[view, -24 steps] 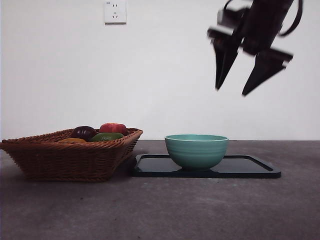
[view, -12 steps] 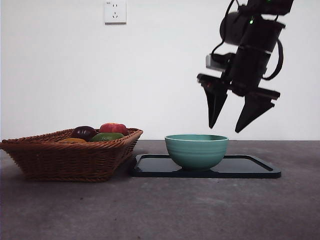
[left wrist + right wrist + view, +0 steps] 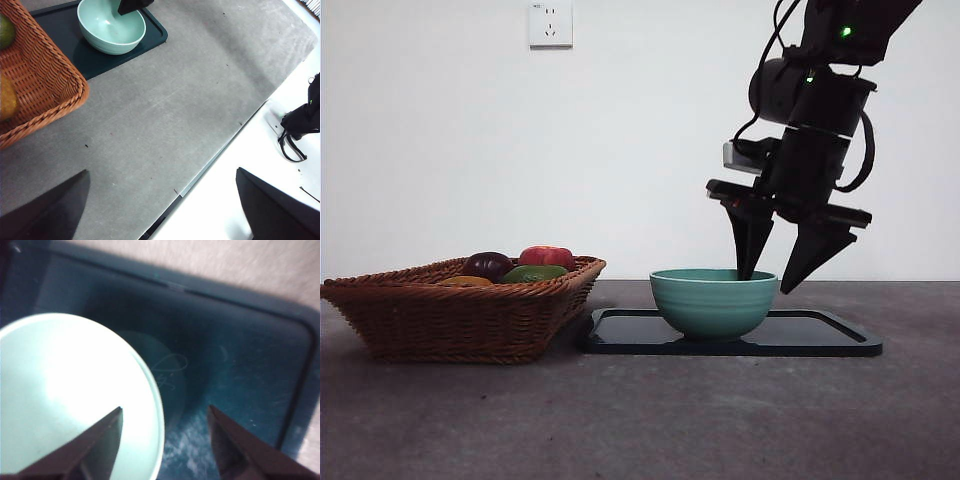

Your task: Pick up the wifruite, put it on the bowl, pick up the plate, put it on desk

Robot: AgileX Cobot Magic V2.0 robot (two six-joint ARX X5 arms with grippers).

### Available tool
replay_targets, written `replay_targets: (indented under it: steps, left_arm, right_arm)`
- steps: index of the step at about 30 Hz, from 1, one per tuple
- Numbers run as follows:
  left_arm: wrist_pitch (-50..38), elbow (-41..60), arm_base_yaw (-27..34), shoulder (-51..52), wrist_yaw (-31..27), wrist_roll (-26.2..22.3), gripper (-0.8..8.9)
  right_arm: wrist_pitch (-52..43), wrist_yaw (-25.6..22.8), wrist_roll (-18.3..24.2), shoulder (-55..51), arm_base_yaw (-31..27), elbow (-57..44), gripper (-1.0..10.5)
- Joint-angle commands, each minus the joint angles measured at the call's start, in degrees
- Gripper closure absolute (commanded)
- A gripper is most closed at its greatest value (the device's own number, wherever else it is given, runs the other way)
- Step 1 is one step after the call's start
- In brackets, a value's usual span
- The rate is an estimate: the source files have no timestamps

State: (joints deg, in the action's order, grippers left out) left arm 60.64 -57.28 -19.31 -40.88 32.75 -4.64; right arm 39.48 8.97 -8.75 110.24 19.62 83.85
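Front view shows you the right gripper (image 3: 767,272) with its jaws spread wide, straddling the far-right rim of the bowl (image 3: 713,301): one jaw tip over the bowl's inside, the other outside it. The bowl sits on the dark tray (image 3: 820,336), which lies on the desk (image 3: 640,420). Left of the bowl you see the wicker basket (image 3: 460,310) of fruit. The left gripper (image 3: 160,210) hangs open, well apart from the bowl.
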Motion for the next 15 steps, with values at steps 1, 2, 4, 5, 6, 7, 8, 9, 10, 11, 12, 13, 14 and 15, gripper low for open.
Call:
replay_targets:
  steps: [1,2,4,5,6,7,8,9,10,11,12,13,14,15]
  left_arm:
    - [-0.4,-1.2,-0.3,-0.3,0.1,-0.7,3.49]
    - [-0.4,-1.2,-0.3,-0.3,0.1,-0.7,3.49]
    - [-0.4,-1.2,-0.3,-0.3,0.1,-0.7,3.49]
    - [-0.4,-1.2,-0.3,-0.3,0.1,-0.7,3.49]
    - [-0.4,-1.2,-0.3,-0.3,0.1,-0.7,3.49]
    - [-0.4,-1.2,-0.3,-0.3,0.1,-0.7,3.49]
    - [-0.4,-1.2,-0.3,-0.3,0.1,-0.7,3.49]
    - [-0.4,-1.2,-0.3,-0.3,0.1,-0.7,3.49]
    - [-0.4,-1.2,-0.3,-0.3,0.1,-0.7,3.49]
    - [-0.4,-1.2,-0.3,-0.3,0.1,-0.7,3.49]
    - [-0.4,-1.2,-0.3,-0.3,0.1,-0.7,3.49]
    - [-0.4,-1.2,-0.3,-0.3,0.1,-0.7,3.49]
    - [-0.4,-1.2,-0.3,-0.3,0.1,-0.7,3.49]
    - [-0.4,-1.2,-0.3,-0.3,0.1,-0.7,3.49]
  right_arm:
    - [-0.5,0.0,0.7,1.5,0.4,1.3,7.6]
    - [-0.6,0.0,0.7,1.5,0.4,1.3,7.9]
    - [-0.9,0.0,0.7,1.5,0.4,1.3,8.4]
    - [-0.9,0.0,0.7,1.5,0.4,1.3,8.6]
    - [-0.9,-0.1,0.7,1.5,0.4,1.3,8.9]
    - [-0.9,0.0,0.7,1.5,0.4,1.3,9.1]
    - [-0.9,0.0,0.7,1.5,0.4,1.3,9.4]
    - [-1.0,-0.1,0.7,1.5,0.4,1.3,9.4]
    - [-1.2,-0.1,0.7,1.5,0.4,1.3,9.4]
    - [-1.5,0.0,0.7,1.5,0.4,1.3,9.4]
    - [-1.8,0.0,0.6,1.5,0.4,1.3,9.4]
    - [-2.0,0.0,0.6,1.3,0.4,1.3,9.4]
    - [-2.2,0.0,0.6,1.2,0.4,1.3,9.4]
    - [-2.3,-0.1,0.6,0.9,0.4,1.3,9.4]
